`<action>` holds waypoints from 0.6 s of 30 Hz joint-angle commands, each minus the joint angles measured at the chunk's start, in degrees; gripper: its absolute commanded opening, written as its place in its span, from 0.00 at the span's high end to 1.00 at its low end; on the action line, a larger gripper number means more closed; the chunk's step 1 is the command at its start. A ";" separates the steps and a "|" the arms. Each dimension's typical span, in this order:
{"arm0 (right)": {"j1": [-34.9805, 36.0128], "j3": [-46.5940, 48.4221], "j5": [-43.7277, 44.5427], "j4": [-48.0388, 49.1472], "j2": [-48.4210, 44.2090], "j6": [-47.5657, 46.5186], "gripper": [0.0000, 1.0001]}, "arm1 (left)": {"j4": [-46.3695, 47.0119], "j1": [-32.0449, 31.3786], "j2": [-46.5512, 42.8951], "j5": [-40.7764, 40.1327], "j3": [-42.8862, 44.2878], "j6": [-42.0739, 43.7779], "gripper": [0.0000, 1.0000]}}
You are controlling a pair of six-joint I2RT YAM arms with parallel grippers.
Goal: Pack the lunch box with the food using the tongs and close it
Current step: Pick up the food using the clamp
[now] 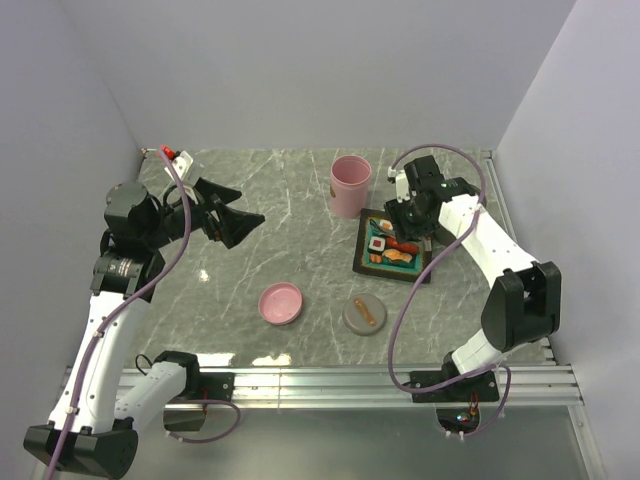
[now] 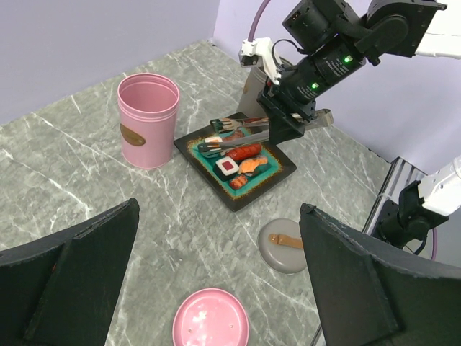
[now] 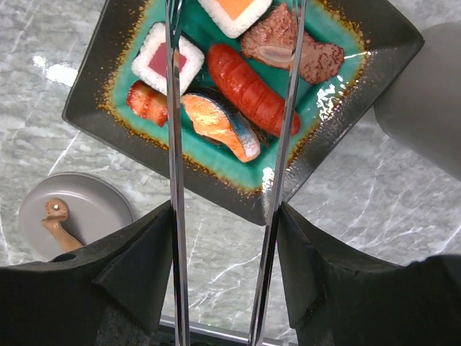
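My right gripper (image 3: pixel 225 216) is shut on the tongs (image 3: pixel 173 144), whose two silver arms run up between its fingers and stand apart. The tong tips hover over the food on the black tray with teal inside (image 3: pixel 94 108): a red sausage piece (image 3: pixel 252 90), a salmon piece (image 3: pixel 220 124), a white roll with a dark red centre (image 3: pixel 167 61) and a brown meat piece (image 3: pixel 292 50). The sausage and the salmon lie between the tong arms. The lunch box, a tall pink round container (image 1: pixel 350 185), stands left of the tray. My left gripper (image 1: pixel 245 222) hangs open and empty above the table's left half.
A shallow pink dish (image 1: pixel 281 303) and a grey round lid with a brown strap (image 1: pixel 364 315) lie on the marble table in front of the tray. Purple walls close in the left, back and right. A metal rail (image 1: pixel 380 378) runs along the near edge.
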 commanded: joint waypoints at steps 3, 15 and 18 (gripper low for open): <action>0.18 -0.59 1.69 1.96 0.22 -0.10 0.38 | 2.90 0.34 -1.57 1.18 -1.02 0.19 0.01; 0.27 1.25 -0.33 0.73 1.81 0.07 0.44 | 2.11 0.34 -1.83 0.82 -1.20 1.06 0.01; 0.27 1.78 -0.42 0.29 0.93 -0.01 0.46 | 2.46 0.34 -1.74 0.65 -1.37 0.89 0.01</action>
